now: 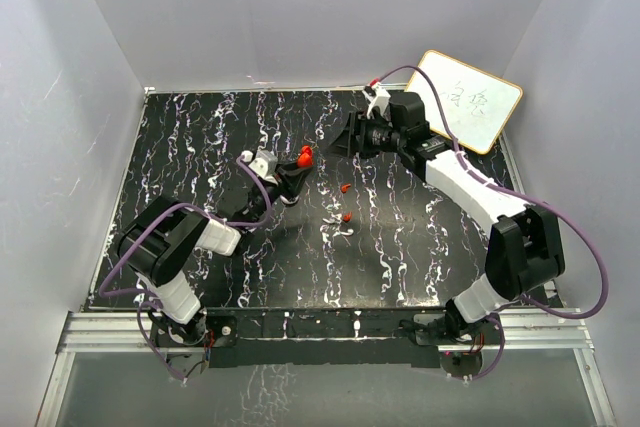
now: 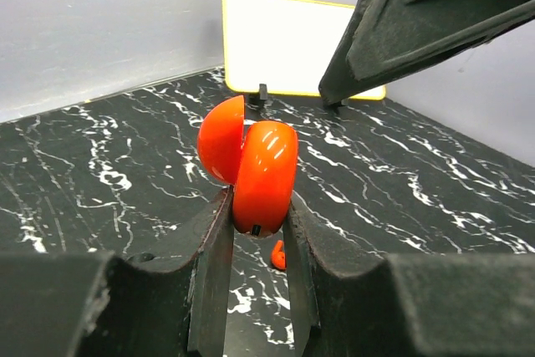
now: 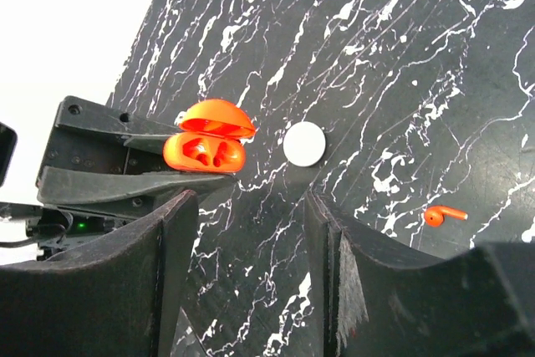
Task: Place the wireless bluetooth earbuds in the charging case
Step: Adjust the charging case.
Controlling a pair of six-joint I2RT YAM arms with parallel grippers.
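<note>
Red charging case (image 3: pixel 205 152) wells, seemingly right-wrist-only.

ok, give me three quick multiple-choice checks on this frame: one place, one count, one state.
1. Where is the charging case?
A. lying flat, unheld
B. clamped between the left fingers
C. on the whiteboard

2. How many earbuds lie loose on the table?
A. none
B. four
C. two

3. The case lid is:
A. hinged open
B. shut
C. taken off

Key:
1 B: the left wrist view shows it pinched between those fingers.
2 C: the top view shows two tiny red pieces on the table.
3 A: the right wrist view looks into the open case, and its wells are empty.
</note>
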